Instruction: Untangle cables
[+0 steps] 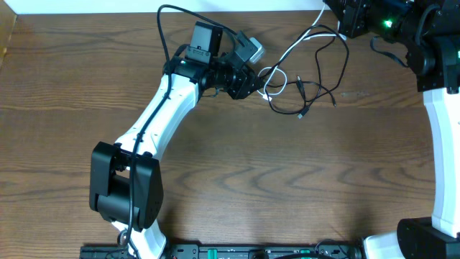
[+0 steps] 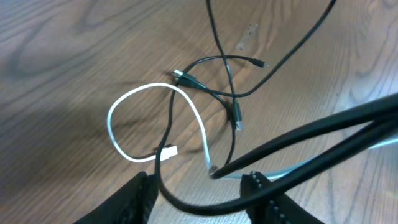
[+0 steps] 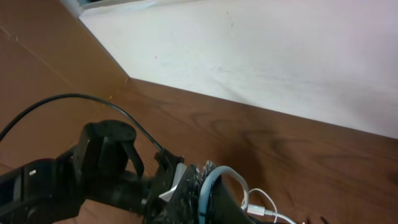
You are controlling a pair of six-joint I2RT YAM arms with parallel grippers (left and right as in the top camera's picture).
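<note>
The left tool's (image 2: 199, 194) two black, ridged fingers (image 2: 260, 190) fill the bottom of its wrist view. They stand well apart, so it is open and grips nothing, though a bend of the black cable (image 2: 235, 109) hangs in the air in the gap between them. Two thick, glossy strands of that cable slant across just above.

There are two thin cords. The black one winds in loose crossing curves with small plug ends. The white cable (image 2: 193, 112) forms a rounded loop ending in a flat white plug (image 2: 168, 151), and the black cord crosses it. Both are partly lifted off the brown wood-grain bench, near its far edge and right of centre.

The left arm (image 1: 162, 115), white-shelled with black joints, reaches diagonally from the near edge, with its wrist over the tangle's left side. The right tool (image 1: 346, 20) sits at the far right corner, where the white cord runs up to it. It is dark on dark, but it is closed.
</note>
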